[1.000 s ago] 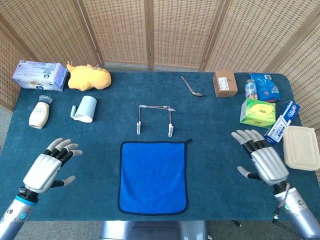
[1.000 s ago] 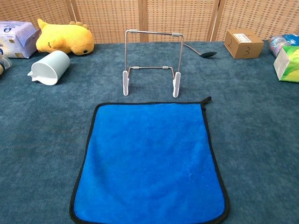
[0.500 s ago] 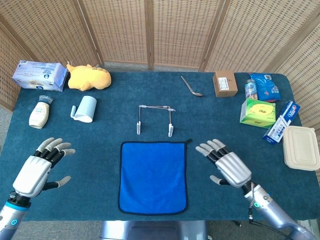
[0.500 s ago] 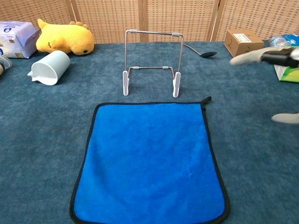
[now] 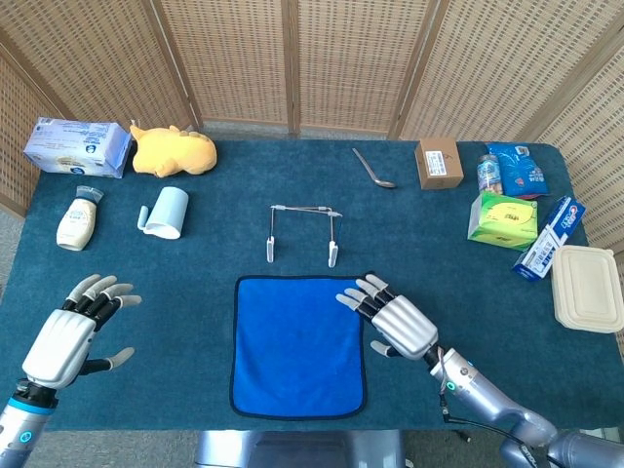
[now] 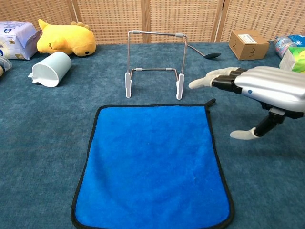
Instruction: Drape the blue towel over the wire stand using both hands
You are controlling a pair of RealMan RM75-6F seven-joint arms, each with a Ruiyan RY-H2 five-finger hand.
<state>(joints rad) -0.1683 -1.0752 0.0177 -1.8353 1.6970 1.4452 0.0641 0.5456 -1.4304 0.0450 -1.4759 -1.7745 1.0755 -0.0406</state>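
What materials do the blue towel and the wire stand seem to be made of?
The blue towel looks like soft, matte microfibre cloth with a fuzzy nap and a black stitched edge. The wire stand appears to be thin, shiny metal rod with pale feet, probably plastic.

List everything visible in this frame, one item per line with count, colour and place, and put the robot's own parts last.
towel: 1, blue, flat, near centre
wire stand: 1, metal, behind towel
table: 1, teal cover
cup: 1, pale blue, on its side, left
plush toy: 1, yellow, far left
tissue pack: 1, white-purple, far left corner
bottle: 1, cream, left edge
spoon: 1, metal, far centre-right
cardboard box: 1, brown, far right
snack bag: 1, blue, far right
green box: 1, right
toothpaste box: 1, blue-white, right
lidded container: 1, beige, right edge
left hand: open, near left
right hand: open, at towel's right edge
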